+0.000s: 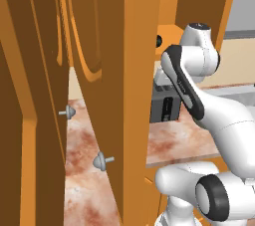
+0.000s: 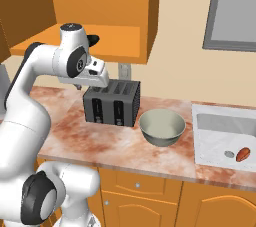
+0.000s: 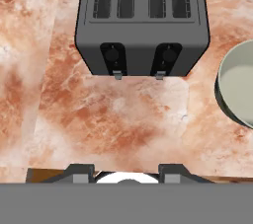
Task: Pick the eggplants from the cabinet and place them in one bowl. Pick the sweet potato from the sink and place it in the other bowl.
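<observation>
The gripper hangs above the marbled counter, its fingertips spread apart with nothing between them, pointing down at the black toaster just ahead. The grey-green bowl sits off to one side of the jaws, beside the toaster. An eggplant rests on the cabinet shelf, above and behind the hand, likely the next target. The sweet potato lies well apart in the sink, by the drain.
</observation>
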{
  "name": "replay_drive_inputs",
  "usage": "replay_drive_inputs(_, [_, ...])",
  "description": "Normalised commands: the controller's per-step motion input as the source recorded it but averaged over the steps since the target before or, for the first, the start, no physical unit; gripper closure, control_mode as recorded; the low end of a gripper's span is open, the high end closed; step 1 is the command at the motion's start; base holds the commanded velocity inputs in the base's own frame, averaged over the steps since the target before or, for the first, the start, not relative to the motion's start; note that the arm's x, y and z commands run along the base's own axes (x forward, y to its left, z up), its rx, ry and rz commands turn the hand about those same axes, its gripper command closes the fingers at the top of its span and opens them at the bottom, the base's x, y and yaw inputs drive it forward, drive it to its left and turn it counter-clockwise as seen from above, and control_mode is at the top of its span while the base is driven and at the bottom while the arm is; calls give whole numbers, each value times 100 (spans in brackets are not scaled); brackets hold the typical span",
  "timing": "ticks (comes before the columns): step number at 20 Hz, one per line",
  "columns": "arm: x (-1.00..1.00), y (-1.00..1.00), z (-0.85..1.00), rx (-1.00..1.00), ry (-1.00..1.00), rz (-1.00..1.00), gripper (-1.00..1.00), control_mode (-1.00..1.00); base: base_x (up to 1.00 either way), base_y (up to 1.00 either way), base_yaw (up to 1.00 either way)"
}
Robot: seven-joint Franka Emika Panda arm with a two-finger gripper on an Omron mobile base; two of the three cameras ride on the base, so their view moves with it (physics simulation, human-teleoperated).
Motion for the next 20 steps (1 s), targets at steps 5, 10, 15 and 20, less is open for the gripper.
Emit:
replay_drive_inputs(5, [0,0,0,0,0,0,-100,-100,0,0,0])
replay_drive_inputs(10, [-10,0,10,0,-6,0,-100,-100,0,0,0])
replay_drive_inputs(15, [-21,0,36,3,-14,0,-100,-100,0,0,0])
replay_drive_inputs(20, [-21,0,46,1,-16,0,-100,-100,0,0,0])
